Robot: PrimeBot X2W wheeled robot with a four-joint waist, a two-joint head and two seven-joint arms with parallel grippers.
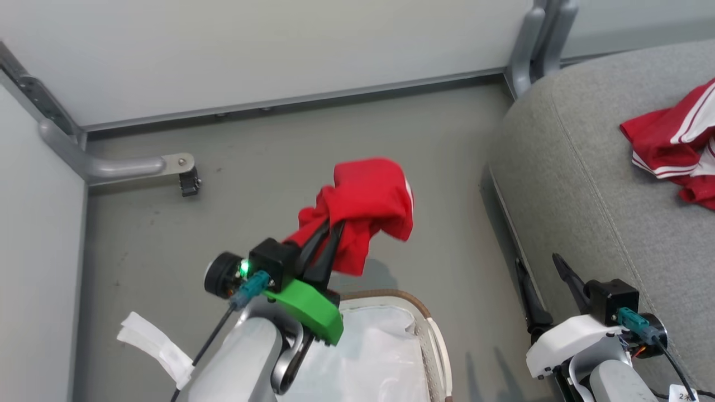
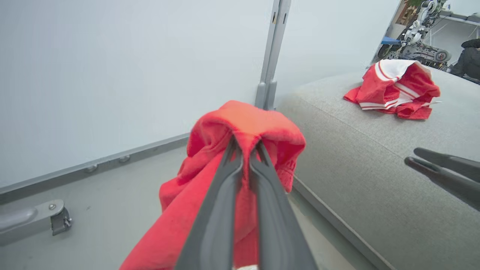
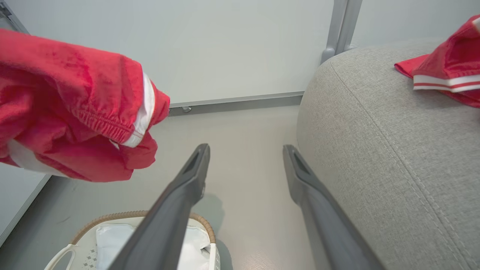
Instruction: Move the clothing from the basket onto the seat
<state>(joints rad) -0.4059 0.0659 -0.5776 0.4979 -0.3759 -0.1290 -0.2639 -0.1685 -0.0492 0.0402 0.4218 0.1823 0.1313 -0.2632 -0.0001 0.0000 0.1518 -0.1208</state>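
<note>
Left tool (image 2: pixel 245 146) pinches the clothing (image 2: pixel 243 120), bunched at its tips, with the basket (image 1: pixel 433 329) below and behind. Best swing right, well over the seat (image 1: pixel 581 184) edge, before letting go. Right tool (image 3: pixel 246 149) hangs spread, empty.

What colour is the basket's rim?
Brown, woven; the rim shows best in the right wrist view.

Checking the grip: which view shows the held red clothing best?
Left wrist view: the left gripper pinches a fold of the held clothing. Head view shows it bunched around the gripper; right wrist view, its elastic hem and white trim.
</note>
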